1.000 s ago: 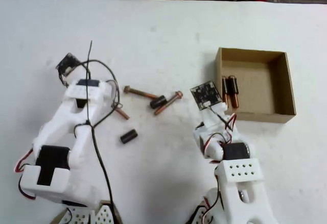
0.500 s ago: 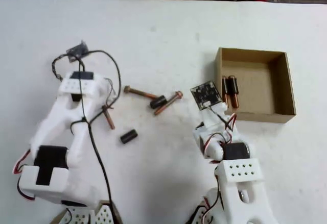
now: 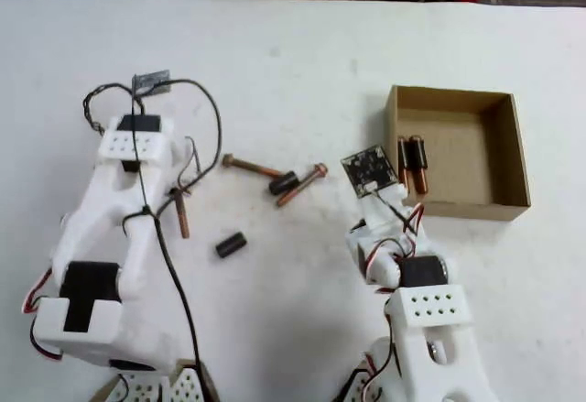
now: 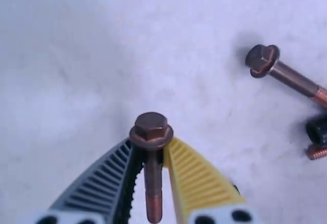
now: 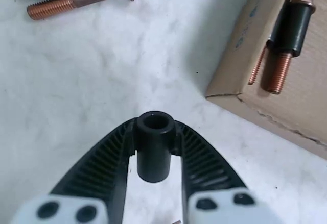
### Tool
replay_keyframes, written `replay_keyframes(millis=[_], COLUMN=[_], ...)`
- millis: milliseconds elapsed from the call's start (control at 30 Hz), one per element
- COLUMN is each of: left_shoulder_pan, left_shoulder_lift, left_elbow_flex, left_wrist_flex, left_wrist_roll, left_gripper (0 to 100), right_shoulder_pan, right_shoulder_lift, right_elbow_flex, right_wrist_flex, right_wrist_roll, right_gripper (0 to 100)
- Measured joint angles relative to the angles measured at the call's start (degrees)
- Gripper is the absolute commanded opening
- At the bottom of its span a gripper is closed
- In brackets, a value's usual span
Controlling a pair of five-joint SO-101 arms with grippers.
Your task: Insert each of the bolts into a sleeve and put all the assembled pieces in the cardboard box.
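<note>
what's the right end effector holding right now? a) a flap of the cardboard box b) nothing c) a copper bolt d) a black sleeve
d: in the right wrist view the right end effector is closed on a black sleeve, its hollow end facing the camera; the copper bolt is in the left end effector.

White table point(image 3: 293, 45) fills most of the frame. Cardboard box point(image 3: 450, 98) sits right of centre, open side up. Mid-frame, the upper bolt point(image 3: 247, 165) lies with its head to the left. The lower bolt point(image 3: 305, 183) slants with its head at upper right. Their threaded ends meet at a black sleeve point(image 3: 283, 182); can't tell if either tip is inside it. A second sleeve point(image 3: 231, 244) lies alone, below-left of that cluster and apart from it.
</note>
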Motion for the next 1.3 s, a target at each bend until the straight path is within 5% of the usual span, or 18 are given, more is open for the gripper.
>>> replay_keyframes(millis=[233, 633, 1000, 1300], left_shoulder_pan=[0.0, 0.0, -2.4, -2.4], left_shoulder_lift=[9.2, 27.6, 30.9, 30.9], left_elbow_flex=[-2.8, -22.7, -27.3, -27.3], left_wrist_flex=[0.2, 11.7, 14.7, 14.7], left_wrist_roll=[-0.4, -6.1, -15.9, -17.1], left_gripper=[2, 2, 2, 2], right_shoulder_pan=[0.0, 0.0, 0.0, 0.0], right_shoulder_lift=[0.0, 0.0, 0.0, 0.0], right_elbow_flex=[0.0, 0.0, 0.0, 0.0], right_wrist_flex=[0.0, 0.0, 0.0, 0.0], right_wrist_roll=[0.0, 0.0, 0.0, 0.0], right_gripper=[1.7, 1.7, 1.7, 1.7])
